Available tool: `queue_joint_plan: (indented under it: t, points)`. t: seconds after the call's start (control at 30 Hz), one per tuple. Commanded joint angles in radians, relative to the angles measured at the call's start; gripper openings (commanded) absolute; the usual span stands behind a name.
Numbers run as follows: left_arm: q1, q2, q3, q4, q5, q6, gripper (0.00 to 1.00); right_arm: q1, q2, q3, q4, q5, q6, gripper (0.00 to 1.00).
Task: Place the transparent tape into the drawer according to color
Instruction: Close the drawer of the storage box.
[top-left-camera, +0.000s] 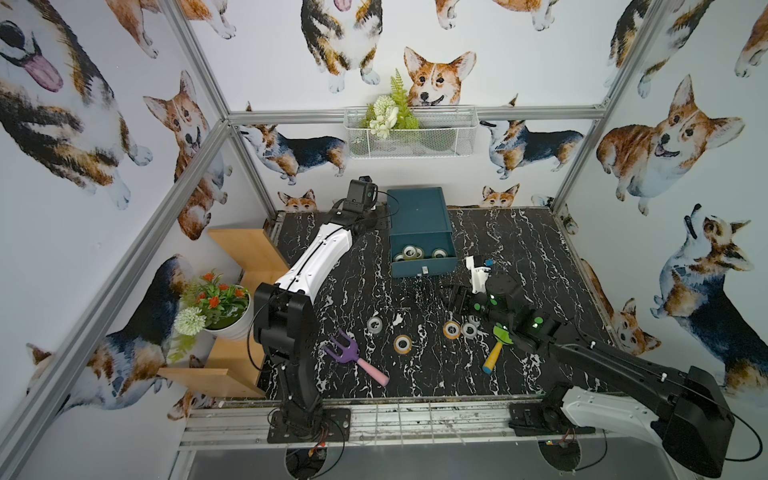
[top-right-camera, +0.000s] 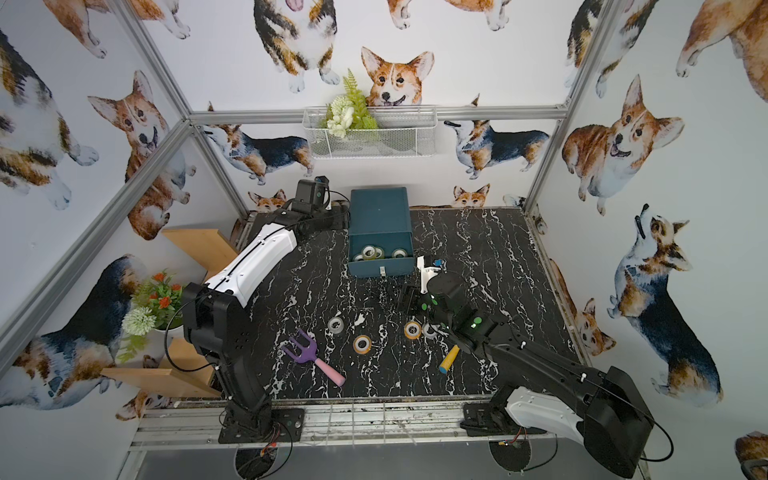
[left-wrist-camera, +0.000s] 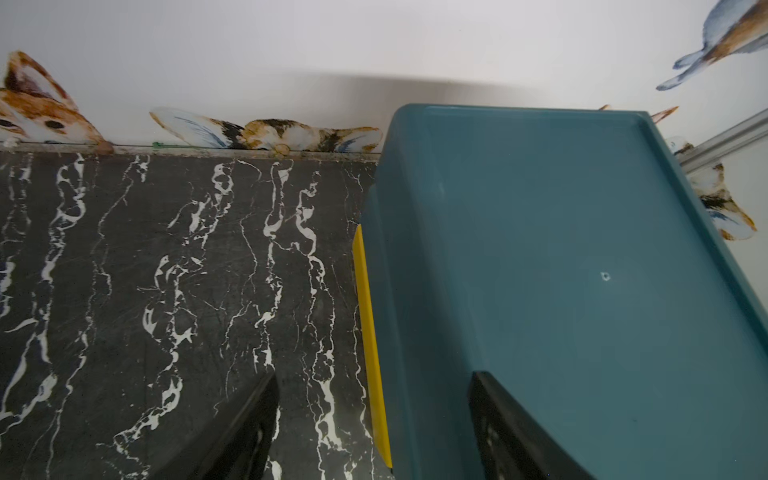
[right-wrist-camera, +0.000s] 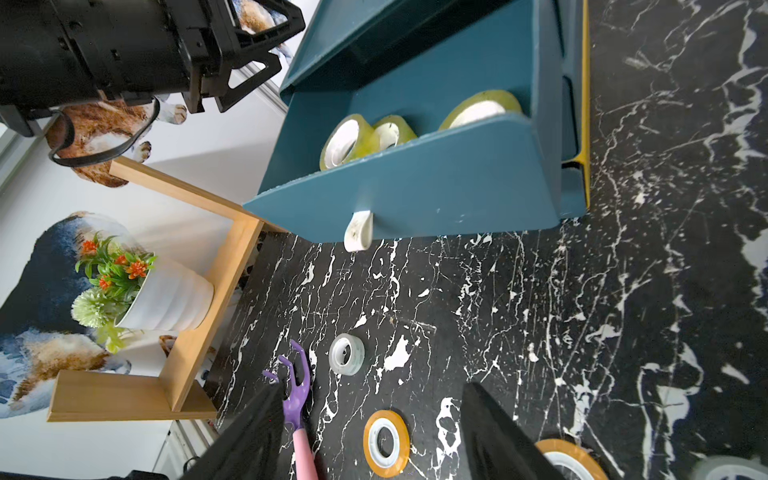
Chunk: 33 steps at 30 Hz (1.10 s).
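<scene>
Black marble table (top-left-camera: 519, 249): the teal drawer cabinet (top-left-camera: 417, 212) is standing at the back edge, its top drawer (top-left-camera: 424, 269) pulled out toward the front. The left arm is reaching to the cabinet's rear left side. There the left gripper (left-wrist-camera: 374, 382) is hanging with jaws well apart, one finger over the cabinet's top, one over the table beside it, and clasping nothing that shows. The right gripper (right-wrist-camera: 374, 390) is hovering in front of the cabinet, just off the drawer's right corner, jaws spread wide and empty.

Yellow-green rolls (top-left-camera: 411, 252) are sitting inside the drawer. Four rolls are lying loose farther in front of the cabinet: the nearer orange roll (top-left-camera: 451, 329) touching a grey roll (top-left-camera: 469, 330), then a second orange roll (top-left-camera: 402, 344) and a second grey roll (top-left-camera: 375, 325) toward the purple rake (top-left-camera: 351, 353).

All four are lying flat, cores pointing up. The nearer orange roll is sitting just beyond the right gripper, on the side away from the cabinet, so the right arm is likely the one making the downward reach.
</scene>
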<state>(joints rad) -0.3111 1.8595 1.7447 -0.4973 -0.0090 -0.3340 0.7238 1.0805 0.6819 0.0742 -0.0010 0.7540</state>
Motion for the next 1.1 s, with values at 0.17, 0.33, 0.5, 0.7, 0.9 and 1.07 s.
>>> queue_joint_plan:
  t: [0.17,0.33,0.5,0.7,0.9,1.07]
  points:
    - [-0.002,-0.012,-0.023,0.069,0.074,-0.027,0.64,-0.001,0.016,-0.007,0.068,-0.001,0.037,0.72]
    - [-0.003,0.006,-0.027,0.060,0.074,-0.025,0.50,-0.001,0.025,-0.024,0.103,0.006,0.082,0.71]
    - [-0.003,0.004,-0.054,0.074,0.076,-0.027,0.48,-0.001,0.032,-0.047,0.189,0.011,0.140,0.69]
    - [-0.006,-0.004,-0.090,0.099,0.088,-0.031,0.42,-0.001,0.094,-0.056,0.304,0.047,0.172,0.64]
    - [-0.005,0.003,-0.095,0.088,0.074,-0.017,0.28,-0.005,0.175,-0.031,0.434,0.046,0.200,0.59]
    - [-0.003,0.003,-0.095,0.083,0.067,-0.004,0.27,-0.018,0.260,0.008,0.505,0.026,0.220,0.57]
